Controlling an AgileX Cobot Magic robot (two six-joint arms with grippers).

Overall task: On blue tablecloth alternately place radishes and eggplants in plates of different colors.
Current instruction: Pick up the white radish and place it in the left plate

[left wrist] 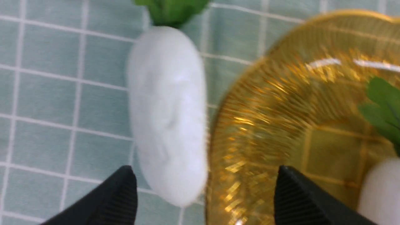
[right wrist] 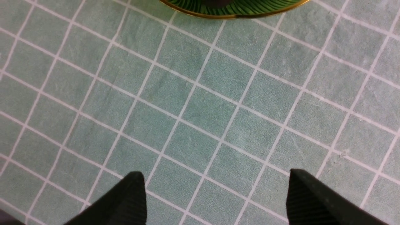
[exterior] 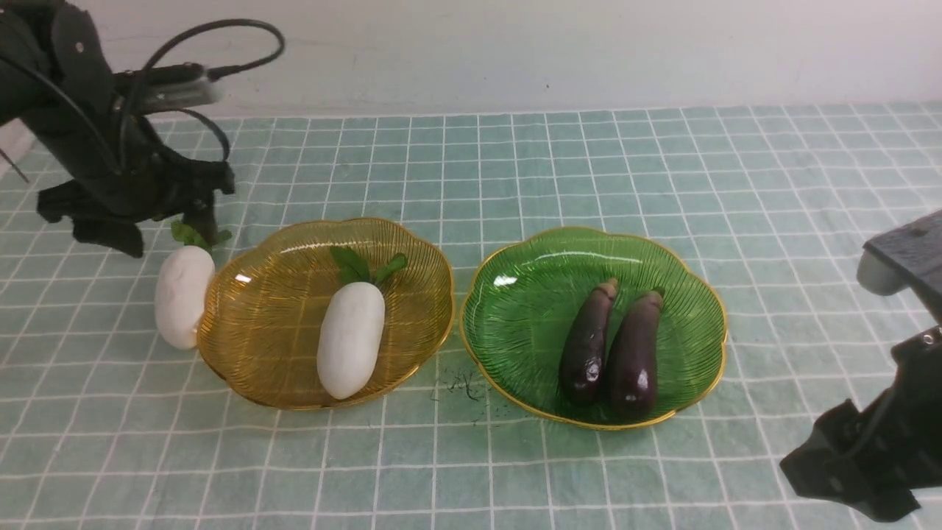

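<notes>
The right gripper (right wrist: 215,203) is hanging nearest the camera at the lower right of the front view; its fingers are standing wide apart over bare blue tablecloth (exterior: 589,162) and gripping nothing; only the rim of the green plate (exterior: 515,294) is showing at the top of its wrist view.

Both eggplants, the left one (exterior: 586,346) and the right one (exterior: 634,353), are lying side by side in the green plate, right of centre; that half is appearing complete. One radish (exterior: 352,340) is lying in the amber plate (exterior: 423,258), leaves pointing up-frame. The second radish (exterior: 184,294) is lying on the cloth at centre left, outside the amber plate and against its left rim; judged from this, three of four vegetables are placed and this one is remaining.

The left gripper (left wrist: 206,200) is hovering at the upper left, above the loose radish; its fingers are spread and empty.

The plate rim is crowding the loose radish on one side, likely leaving little room for a finger there. Small dark specks (exterior: 464,386) are sitting on the cloth between the plates, obstructing nothing.
</notes>
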